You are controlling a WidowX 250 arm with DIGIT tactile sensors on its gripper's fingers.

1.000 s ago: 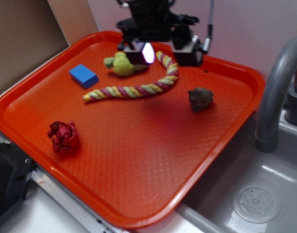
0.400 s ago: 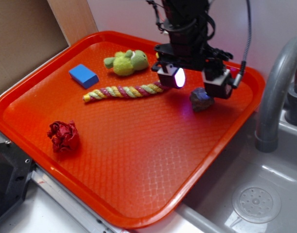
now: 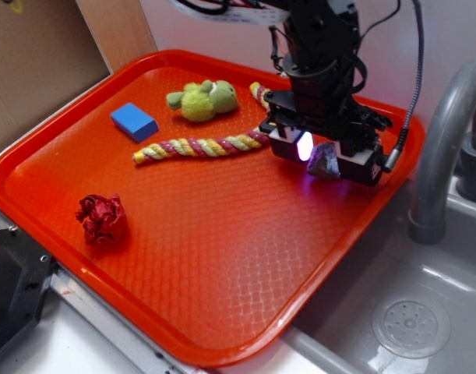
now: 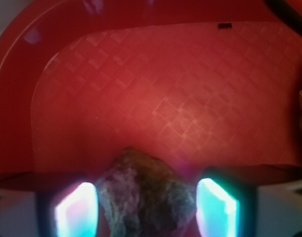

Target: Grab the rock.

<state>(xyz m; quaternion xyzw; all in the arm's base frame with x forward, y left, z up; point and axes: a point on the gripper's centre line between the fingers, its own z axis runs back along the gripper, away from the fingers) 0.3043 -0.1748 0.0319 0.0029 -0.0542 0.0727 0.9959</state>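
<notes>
The rock (image 3: pixel 323 161) is a lumpy grey-brown stone lying on the orange tray (image 3: pixel 222 265) near its far right corner. My gripper (image 3: pixel 329 158) has come down around it and stands open, one lit finger on each side. In the wrist view the rock (image 4: pixel 146 195) fills the space between the two glowing pads (image 4: pixel 76 210), with only thin gaps showing on either side. The gripper (image 4: pixel 147 210) is low over the tray floor (image 4: pixel 155 89). The arm hides part of the rock from the outside camera.
On the tray lie a green plush toy (image 3: pixel 202 100), a blue block (image 3: pixel 134 121), a striped rope (image 3: pixel 202 146) and a dark red foil ball (image 3: pixel 102 219). A grey faucet (image 3: pixel 440 156) and sink (image 3: pixel 409 319) stand right of the tray; a cardboard wall (image 3: pixel 35 62) is at the left.
My gripper has moved right from above the plush toy and rope, then dropped until its fingers straddle the rock. The rock has stayed in place.
</notes>
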